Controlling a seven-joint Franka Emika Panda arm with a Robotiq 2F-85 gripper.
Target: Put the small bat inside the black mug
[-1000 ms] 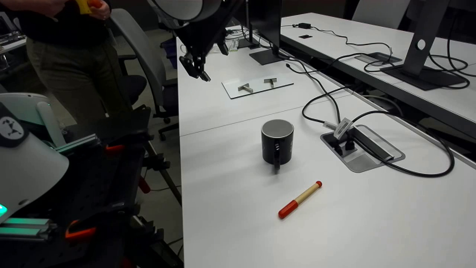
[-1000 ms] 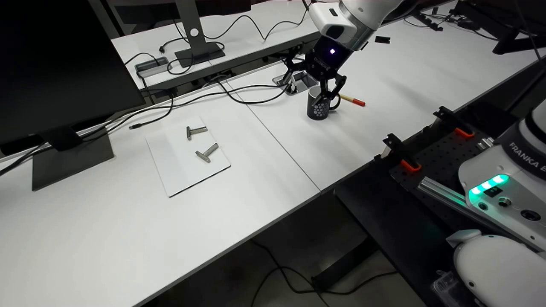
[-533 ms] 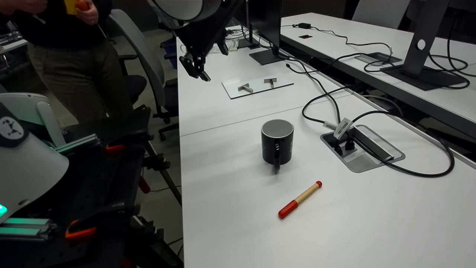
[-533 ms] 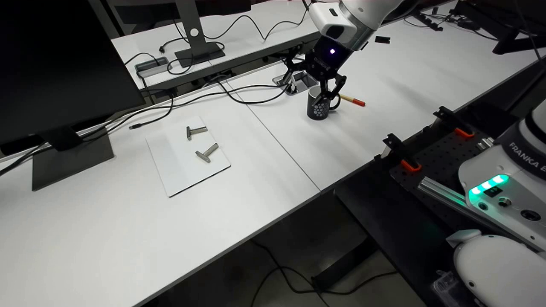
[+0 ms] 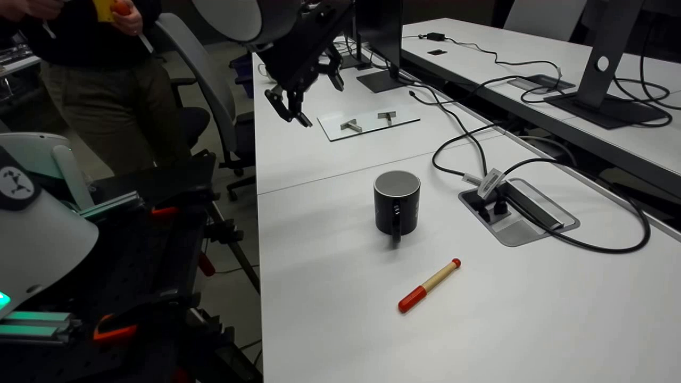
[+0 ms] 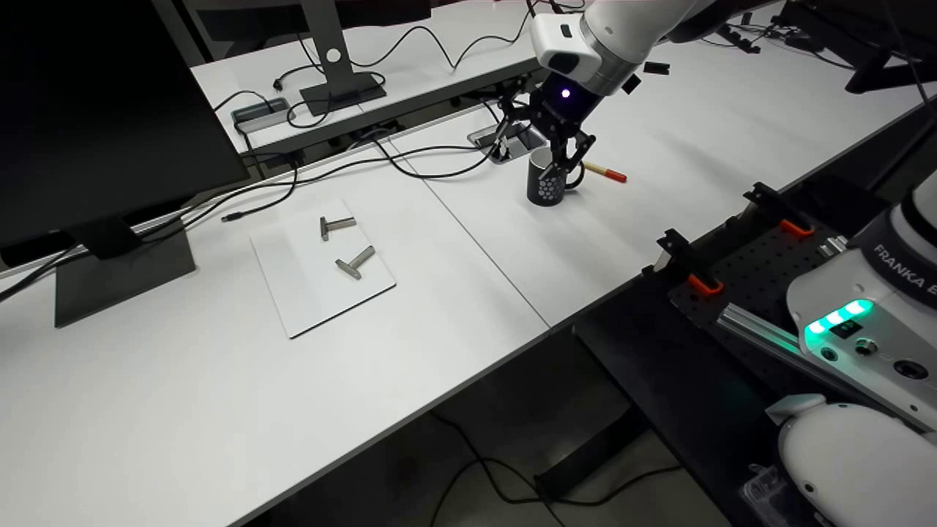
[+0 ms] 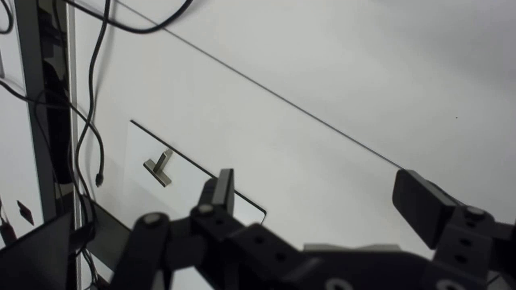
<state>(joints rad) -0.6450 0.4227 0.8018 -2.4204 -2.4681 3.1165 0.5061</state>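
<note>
Jaws spread and empty, the black end effector [image 7: 322, 197] hangs above the white desk [image 5: 319, 298], away from the red-and-tan wooden bat [image 5: 432, 283] lying near the black cylindrical mug [image 5: 395, 205] — approach apparently in hand, a swing and descent likely next. Open desk flanks the bat — its edge well apart, the mug nearest.

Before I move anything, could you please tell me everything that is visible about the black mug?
The black mug is short and cylindrical, ceramic-looking, with a pale grey inside and a light rim. Its loop handle points toward the side where the small bat lies. In an exterior view, a honeycomb-like cluster of pale spots shows on its wall. It stands upright on the white table, mouth open; nothing shows in the visible part of its inside. Only the table touches it: the gripper is apart.
</note>
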